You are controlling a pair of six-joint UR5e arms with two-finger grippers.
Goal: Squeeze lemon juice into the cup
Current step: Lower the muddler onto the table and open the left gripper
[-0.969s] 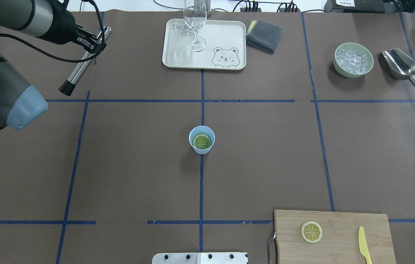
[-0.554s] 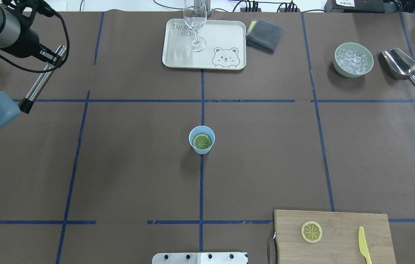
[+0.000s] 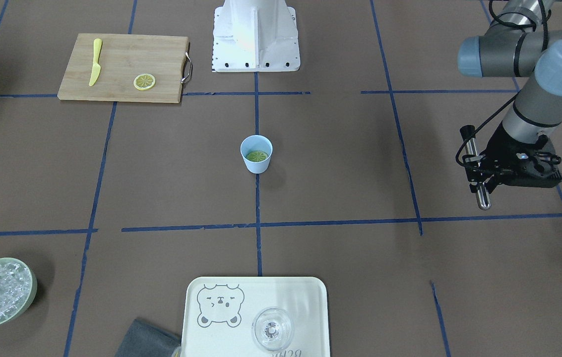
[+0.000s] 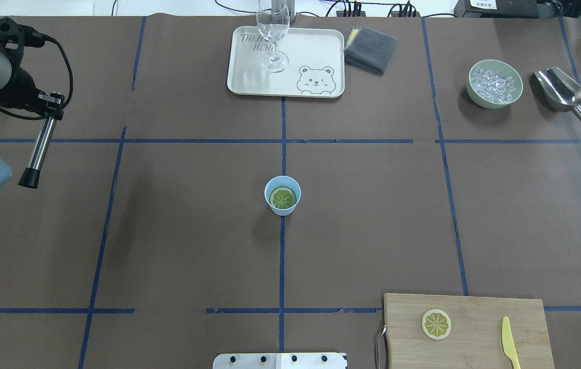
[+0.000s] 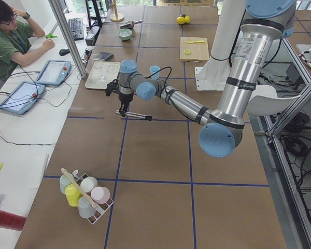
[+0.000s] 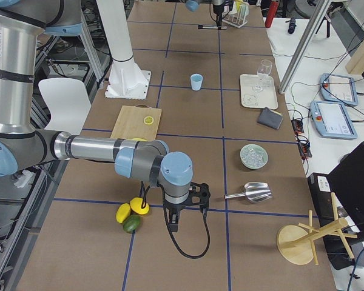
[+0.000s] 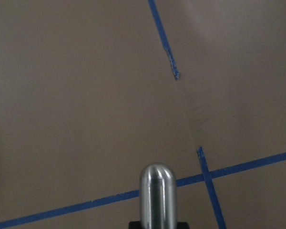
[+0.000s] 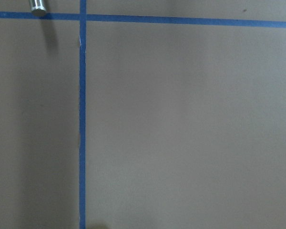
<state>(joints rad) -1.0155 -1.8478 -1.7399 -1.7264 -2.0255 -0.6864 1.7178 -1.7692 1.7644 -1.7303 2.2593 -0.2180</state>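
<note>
Logging the lemon (image 4: 436, 324) lying flat, face up, on the cutting board (image 4: 480, 310) at the robot-side right corner of the desk, well apart from the cup (image 4: 282, 195) at centre (holding a green slice (image 4: 282, 198)). Placing the left pincer (image 4: 47, 104) at the far left edge, clamping a steel rod (image 4: 38, 148) that points back toward the base, the lemon lying diagonally across the desk from it. Spotting the right pincer (image 6: 171, 223) only in the side view, toward the desk's right end; failing to tell whether spread or closed. Judging the right arm nearer the lemon and probably freer. Finding no long axis on the round slice.
</note>
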